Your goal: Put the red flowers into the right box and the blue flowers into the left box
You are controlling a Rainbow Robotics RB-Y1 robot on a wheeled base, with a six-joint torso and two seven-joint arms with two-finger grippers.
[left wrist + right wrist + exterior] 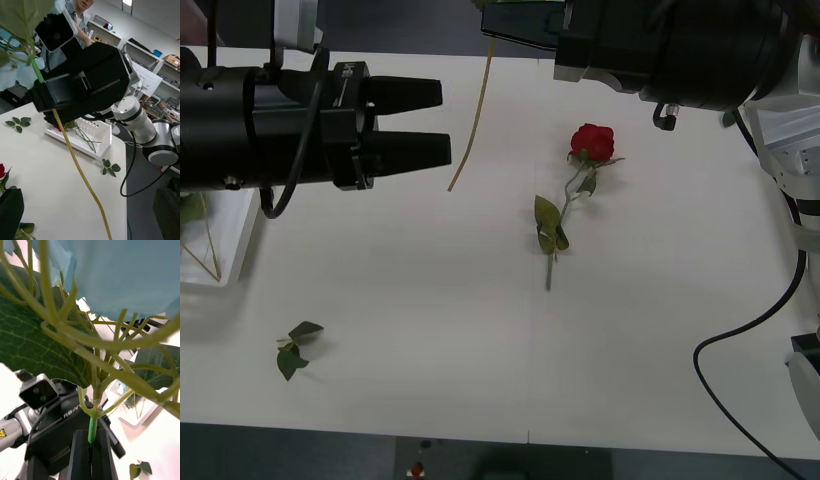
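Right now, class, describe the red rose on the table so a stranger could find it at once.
On the white table, look just right of centre, beneath the raised right arm. The red rose lies flat there, stem trailing toward the robot. Its red bloom separates it from the loose leaf sprig nearby.

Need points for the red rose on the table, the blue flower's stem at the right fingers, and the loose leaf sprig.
red rose (592,142), front view, on the bloom.
blue flower (92,429), right wrist view, on the green stem just above the fingers.
leaf sprig (294,348), front view, on the leaves.
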